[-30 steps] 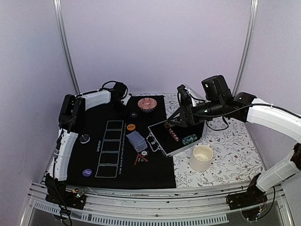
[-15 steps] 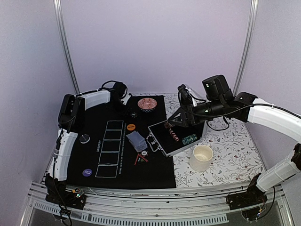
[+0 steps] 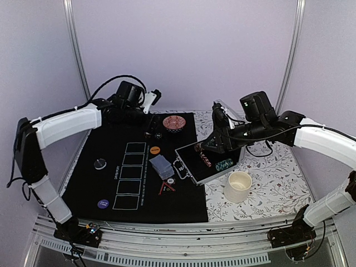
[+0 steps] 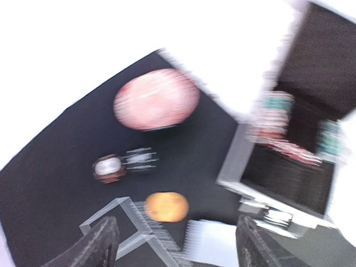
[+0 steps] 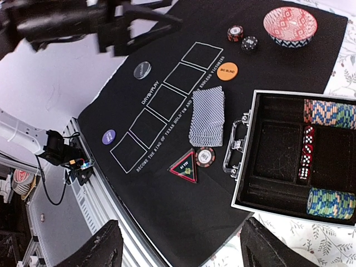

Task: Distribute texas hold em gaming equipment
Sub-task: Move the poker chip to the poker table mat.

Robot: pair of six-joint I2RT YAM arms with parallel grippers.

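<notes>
- The left gripper (image 4: 175, 236) is held high over the far-left part of the mat (image 3: 105, 183). Its fingers (image 4: 100, 245) are spread wide, and nothing is gripped between them. This wrist view is blurred.
- The right gripper (image 5: 181, 225) is held above the open case (image 5: 250, 167), which lies at the mat's right edge. Its jaws are likewise wide apart and nothing is held.
- The cards (image 5: 207, 117) are stacked on the mat, just left of the case handle and beside the printed row of boxes.
- The triangle (image 5: 185, 166) is laid on the near side of the cards, with a chip (image 5: 204, 156) just beside it.
- The orange disc (image 5: 227, 71) is set beyond the cards. The black disc (image 5: 142, 70) is left of the box row, and the purple disc (image 5: 108, 137) is by its near end.
- Two chips (image 5: 235, 33) are placed side by side near the bowl (image 5: 289, 25) at the mat's far edge.
- Two chip rows (image 5: 328, 113) are stored in the case, one at each end, with red dice (image 5: 306, 153) between them.
- The cup (image 3: 238, 186) is stood on the flowered cloth (image 3: 278, 183), near the case.
</notes>
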